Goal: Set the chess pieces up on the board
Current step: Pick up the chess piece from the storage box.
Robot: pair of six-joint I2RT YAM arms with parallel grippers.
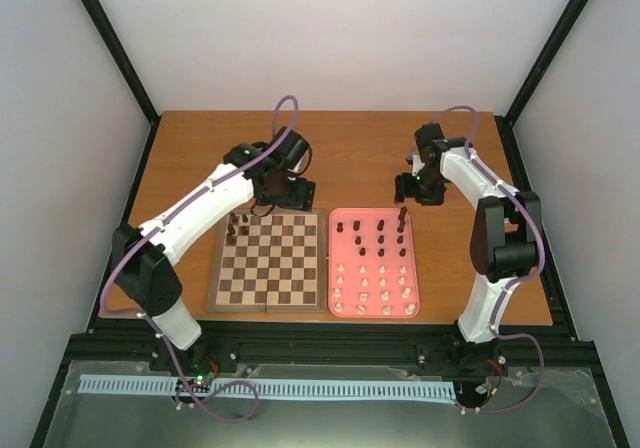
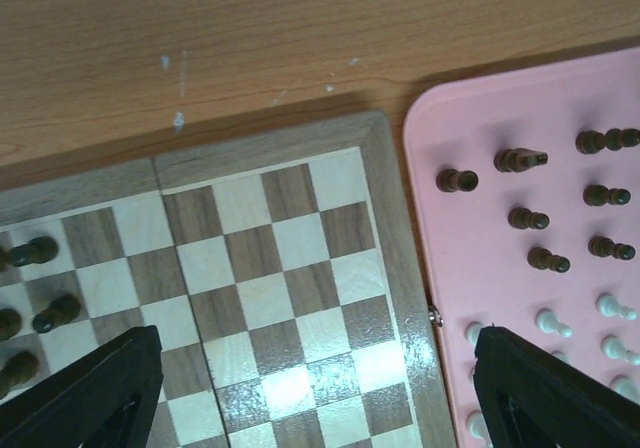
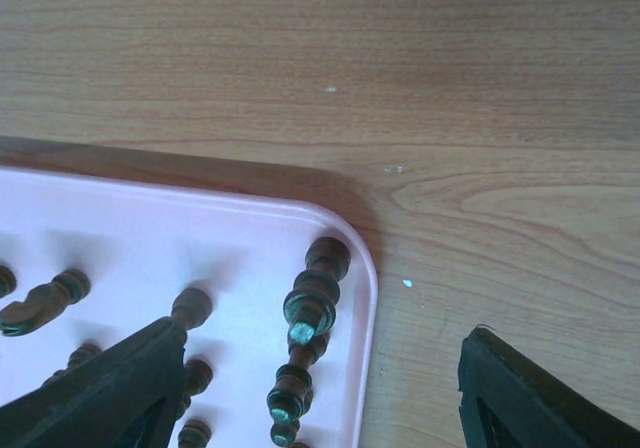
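Observation:
The board (image 1: 275, 268) lies left of centre, with a few dark chess pieces (image 1: 238, 227) standing at its far left corner. My left gripper (image 1: 290, 196) hovers over the board's far right corner. It is open, and board squares (image 2: 270, 268), the board's border and the pink tray's edge show between its fingers (image 2: 90, 393). More dark pieces (image 1: 378, 233) and several white pieces (image 1: 375, 293) stand in the pink tray (image 1: 333, 268). My right gripper (image 1: 420, 190) is open above the tray's far right corner (image 3: 350, 233). Tall dark pieces (image 3: 315, 293) stand below it, untouched.
The pink tray (image 2: 480, 268) lies right against the board's right border (image 2: 395, 228). Bare wooden table (image 1: 350, 148) stretches behind both. Black frame posts and white walls close the table in at the sides and back.

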